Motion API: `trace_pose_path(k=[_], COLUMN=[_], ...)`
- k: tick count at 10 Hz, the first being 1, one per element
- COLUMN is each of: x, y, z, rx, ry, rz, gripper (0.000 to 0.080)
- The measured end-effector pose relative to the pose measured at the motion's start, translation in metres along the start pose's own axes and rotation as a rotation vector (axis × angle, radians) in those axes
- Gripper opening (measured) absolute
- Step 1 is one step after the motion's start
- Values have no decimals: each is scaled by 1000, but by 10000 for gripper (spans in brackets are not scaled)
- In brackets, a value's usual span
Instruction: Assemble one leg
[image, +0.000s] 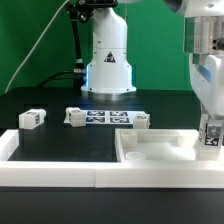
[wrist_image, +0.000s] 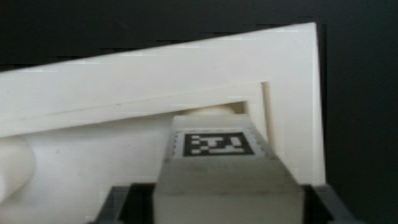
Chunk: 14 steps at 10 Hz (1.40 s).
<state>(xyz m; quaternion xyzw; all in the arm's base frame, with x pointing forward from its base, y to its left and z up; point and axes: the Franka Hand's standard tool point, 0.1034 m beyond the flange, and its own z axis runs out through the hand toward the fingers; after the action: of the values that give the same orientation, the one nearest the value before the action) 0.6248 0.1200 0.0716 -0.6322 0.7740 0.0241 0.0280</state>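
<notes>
Gripper (image: 211, 143) pointing down over square panel's (image: 160, 166) right edge, clamped on tagged leg (wrist_image: 217, 160), seemingly touching panel; tag pattern clearly visible in wrist view.

Black surface (image: 50, 140), matte and dark, running back to the robot base (image: 108, 62) planted at its far edge. Toward the far edge, at the exterior view's left, one leg (image: 31, 118) lying alone, tag facing out. Just to its right, a second leg (image: 76, 116), touching or nearly touching the end of the marker board (image: 108, 118), flat along the far middle. At the board's other end, a third leg (image: 141, 121). Along the near edge, a white rimmed frame (image: 50, 168) spanning the left corner, and the large square panel (image: 165, 160) filling the near right corner.
</notes>
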Motion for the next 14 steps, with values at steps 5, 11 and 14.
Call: trace_pose_path(k=[5, 11, 14], x=[-1, -4, -1], y=[0, 3, 2], z=[0, -3, -3], rx=[-2, -56, -56], ry=[1, 0, -10], rz=[-102, -817, -1167], gripper=[608, 648, 648])
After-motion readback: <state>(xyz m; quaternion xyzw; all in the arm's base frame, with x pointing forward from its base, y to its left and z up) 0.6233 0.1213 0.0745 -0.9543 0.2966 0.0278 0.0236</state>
